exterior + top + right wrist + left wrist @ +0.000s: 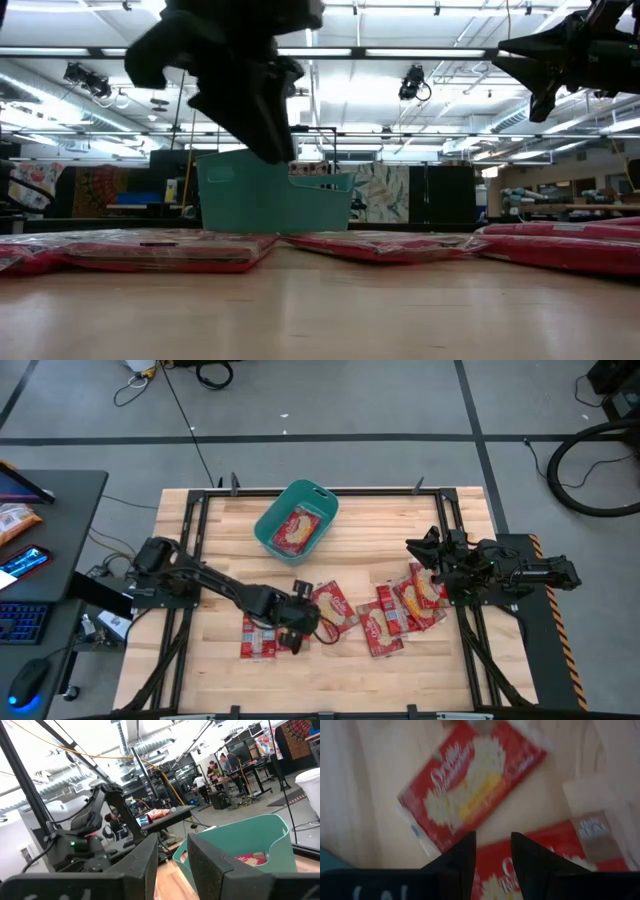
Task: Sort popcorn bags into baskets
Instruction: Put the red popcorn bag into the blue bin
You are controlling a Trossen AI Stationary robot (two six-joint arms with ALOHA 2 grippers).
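Nearest the front edge of the table (200,670), the left gripper (298,628) hangs well above the wood over the loose popcorn bags (385,615) — its fingers (462,862) a narrow gap apart with nothing between them. One red bag (470,785) lies flat just beyond the fingertips and a second (555,852) sits partly under them. More bags lie flat in a scattered row across the table's middle, one (258,637) by the left arm and an overlapping cluster toward the right side. The right gripper (425,550) is raised off the table at the right edge, above that cluster — its fingers (145,865) slightly apart and empty. Farthest back, the teal basket (270,525) stands near the rear edge with one bag (297,528) lying inside.
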